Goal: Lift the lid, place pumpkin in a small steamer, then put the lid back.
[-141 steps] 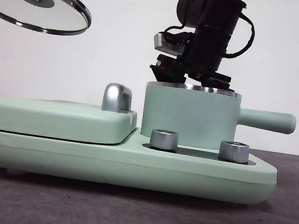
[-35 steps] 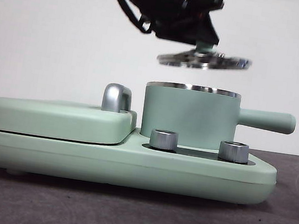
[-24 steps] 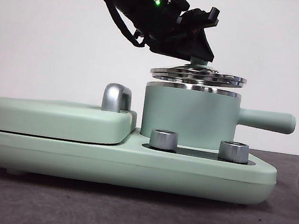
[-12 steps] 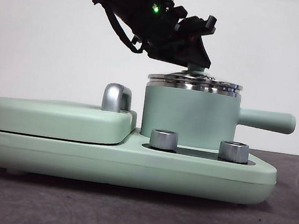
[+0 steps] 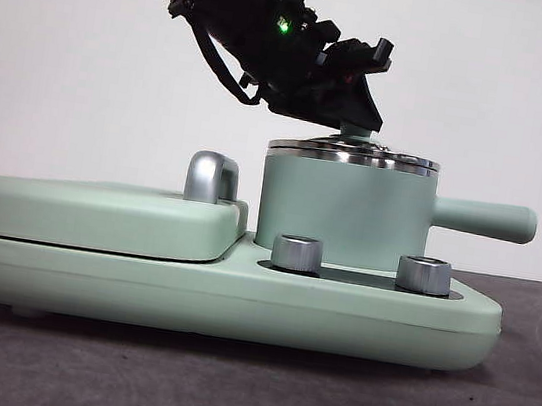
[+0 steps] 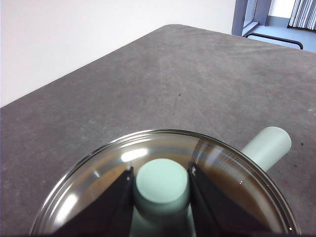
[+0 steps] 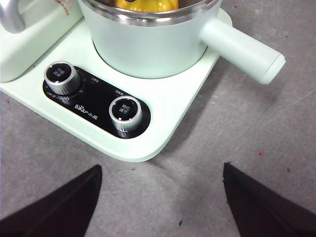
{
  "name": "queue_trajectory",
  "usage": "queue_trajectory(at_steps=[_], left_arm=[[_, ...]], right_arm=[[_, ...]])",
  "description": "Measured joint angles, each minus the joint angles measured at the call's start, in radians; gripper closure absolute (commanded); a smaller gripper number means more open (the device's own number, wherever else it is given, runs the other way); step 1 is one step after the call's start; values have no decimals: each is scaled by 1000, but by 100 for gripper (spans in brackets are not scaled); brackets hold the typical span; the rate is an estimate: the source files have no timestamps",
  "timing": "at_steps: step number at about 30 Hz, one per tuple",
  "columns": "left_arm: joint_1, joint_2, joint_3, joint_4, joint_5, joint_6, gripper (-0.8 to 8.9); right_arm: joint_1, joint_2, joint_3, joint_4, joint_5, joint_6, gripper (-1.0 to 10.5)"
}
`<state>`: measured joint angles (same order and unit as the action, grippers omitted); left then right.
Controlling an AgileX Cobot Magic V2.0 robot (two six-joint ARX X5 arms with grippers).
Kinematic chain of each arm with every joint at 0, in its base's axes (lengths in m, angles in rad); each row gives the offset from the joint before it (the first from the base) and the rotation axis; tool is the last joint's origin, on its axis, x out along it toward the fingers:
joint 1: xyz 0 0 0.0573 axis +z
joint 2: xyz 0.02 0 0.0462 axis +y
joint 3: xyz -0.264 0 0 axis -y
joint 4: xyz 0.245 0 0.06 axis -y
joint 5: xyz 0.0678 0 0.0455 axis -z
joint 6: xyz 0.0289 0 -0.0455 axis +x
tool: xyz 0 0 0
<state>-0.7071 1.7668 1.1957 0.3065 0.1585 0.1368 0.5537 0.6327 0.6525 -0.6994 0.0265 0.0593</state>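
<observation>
Lid and left hand: we saw the round clear glass lid with its chrome rim [image 5: 353, 155] directly below the left hand [image 6: 162, 183], whose two black jaws were closed on the small mint-green knob [image 6: 162, 180], one on each side.
Lid and pot: the lid lay flat and level, its rim seated on the chrome rim of the mint-green cylindrical small steamer [image 5: 342, 213]; we judged the release could go straight up, off the knob.
Axis of the lid: being a disc, it had no long axis along the counter; its knob pointed straight up into the hand.
Steamer handle: the long straight mint-green handle [image 7: 242, 50] was the pot's long axis, lying level and pointing away from the wide flat hinged cover [image 5: 98, 211] toward the other end of the green base [image 5: 217, 301].
Pumpkin: the glossy yellow-orange pumpkin [image 7: 145, 4] sat inside the steamer; only its top showed, so we could not tell which way its stem pointed.
Right hand: the right hand [image 7: 160, 197] waited with jaws spread wide and empty above the dark grey counter [image 7: 276, 163], well apart from the lid, in front of the two chrome dials [image 7: 94, 94].
Nearer arm: the left, already on the knob.
</observation>
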Motion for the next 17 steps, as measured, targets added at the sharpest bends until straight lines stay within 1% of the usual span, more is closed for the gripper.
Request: queue_trajectory(at_steps=[9,11,15,17], left_arm=[[0,0,0,-6,0,-1,794],[0,0,0,-11,0,-2,754],[0,0,2,-16,0,-6,616],[0,0,2,-19,1,-18,587]], right_arm=[[0,0,0,-2,0,0,569],[0,0,0,-2,0,0,569],[0,0,0,-3,0,0,569],[0,0,0,-3,0,0,569]])
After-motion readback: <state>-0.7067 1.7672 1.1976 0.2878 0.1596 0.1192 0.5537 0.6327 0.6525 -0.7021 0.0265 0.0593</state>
